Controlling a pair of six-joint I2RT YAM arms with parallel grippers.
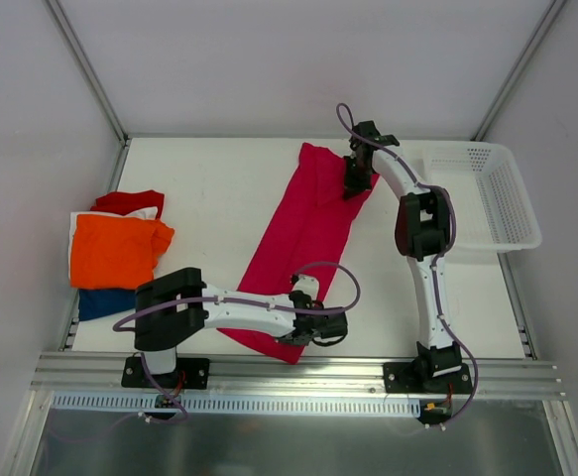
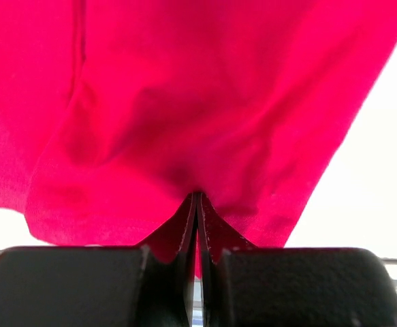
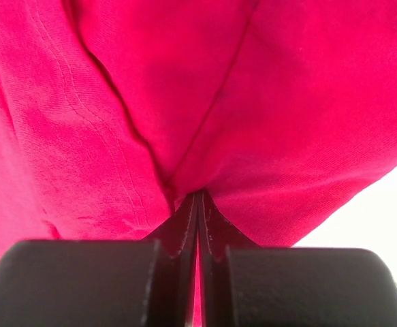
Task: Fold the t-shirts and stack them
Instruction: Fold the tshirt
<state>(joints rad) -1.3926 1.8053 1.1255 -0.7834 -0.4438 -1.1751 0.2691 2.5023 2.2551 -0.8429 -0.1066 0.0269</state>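
A magenta-pink t-shirt (image 1: 306,238) lies folded into a long strip, running diagonally across the middle of the table. My left gripper (image 1: 304,335) is shut on its near end, and the cloth (image 2: 184,109) bunches at the fingertips. At the far end my right gripper (image 1: 356,181) is shut on the shirt's edge, where a pinched fold of cloth (image 3: 205,102) shows. A stack of folded t-shirts sits at the left: orange (image 1: 118,248) on top, with white, red (image 1: 130,201) and dark blue (image 1: 100,302) layers showing beneath.
A white perforated plastic basket (image 1: 487,193) stands at the back right, just beyond the right arm. An aluminium rail (image 1: 298,372) runs along the table's near edge. Grey walls close in the table on three sides.
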